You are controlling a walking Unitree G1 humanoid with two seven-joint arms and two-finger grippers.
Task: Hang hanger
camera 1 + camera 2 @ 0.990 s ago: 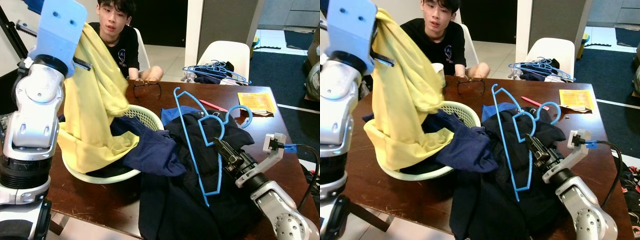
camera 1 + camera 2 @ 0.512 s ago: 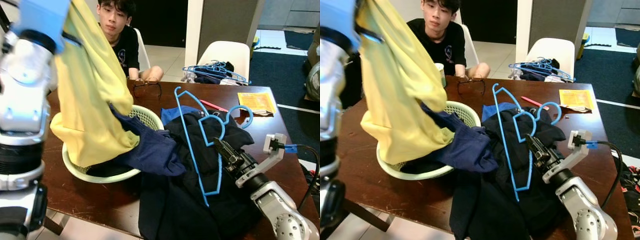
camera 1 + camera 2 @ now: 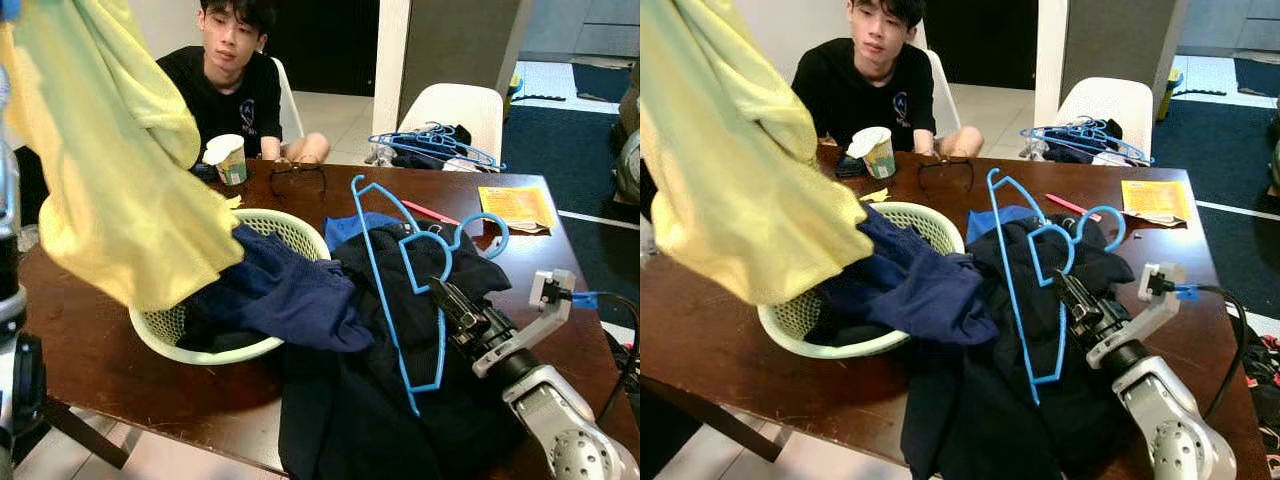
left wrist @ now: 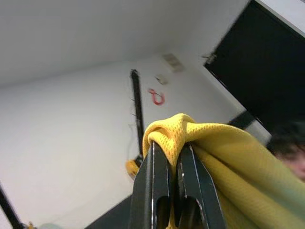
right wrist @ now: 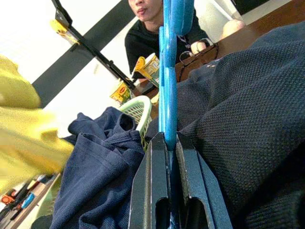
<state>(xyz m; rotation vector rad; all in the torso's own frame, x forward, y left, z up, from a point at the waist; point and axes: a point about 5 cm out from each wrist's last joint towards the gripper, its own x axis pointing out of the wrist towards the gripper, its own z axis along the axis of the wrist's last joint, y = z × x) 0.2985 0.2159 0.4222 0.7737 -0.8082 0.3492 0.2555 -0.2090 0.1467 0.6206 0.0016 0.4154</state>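
The right gripper is clamped on the thin blue plastic hanger, its two black fingers pinching the lower bar, as the right wrist view shows with the blue strip caught between them. The hanger stands nearly upright above and beyond this gripper, its hook pointing away toward the right side of the brown wooden table. Directly under the gripper lies a heap of dark navy clothing, which spills toward the pale green plastic laundry basket on the gripper's left.

The left gripper is raised high and closed on a bunched fold of the yellow mesh shirt, which hangs down from it over the left side of the basket.

A seated person in a black T-shirt watches from across the table, beside a paper cup and a pair of glasses; more blue hangers lie on a white chair beyond.

The risks, as I judge them: the hold on so narrow a bar may let the hanger twist or slip, and the pinch on the shirt is small enough that the fabric could pull free. The hanger's arm could also snag the navy heap.
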